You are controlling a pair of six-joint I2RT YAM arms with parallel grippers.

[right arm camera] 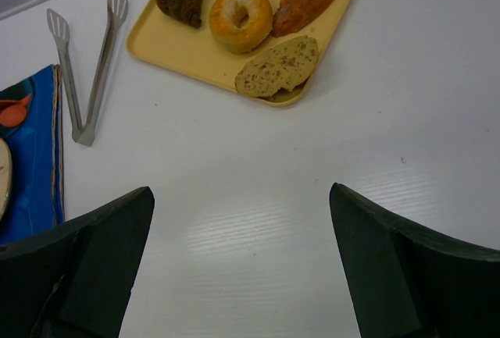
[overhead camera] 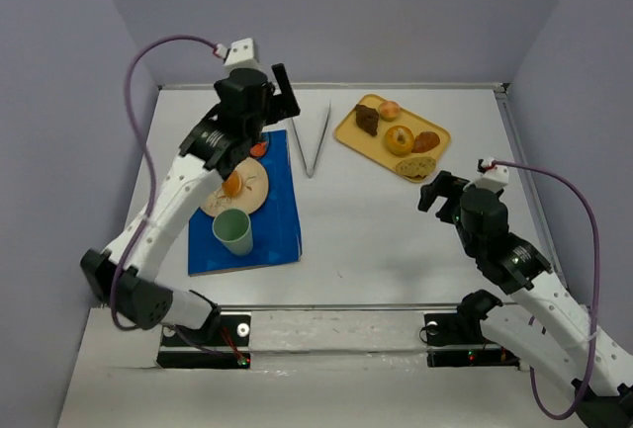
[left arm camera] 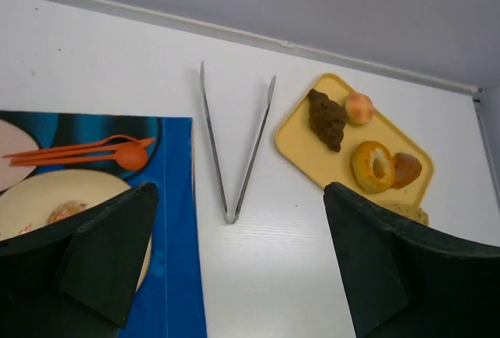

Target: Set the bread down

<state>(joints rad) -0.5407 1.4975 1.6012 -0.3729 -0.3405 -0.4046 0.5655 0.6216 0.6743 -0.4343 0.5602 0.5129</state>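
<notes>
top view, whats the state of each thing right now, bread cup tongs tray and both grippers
bread: lying on the plate, not held
cup: upright on the blue mat, looks empty
tongs: flat on the table, spread open, untouched
tray: flat on the table, loaded with pastries
left gripper: open, empty
right gripper: open, empty
</notes>
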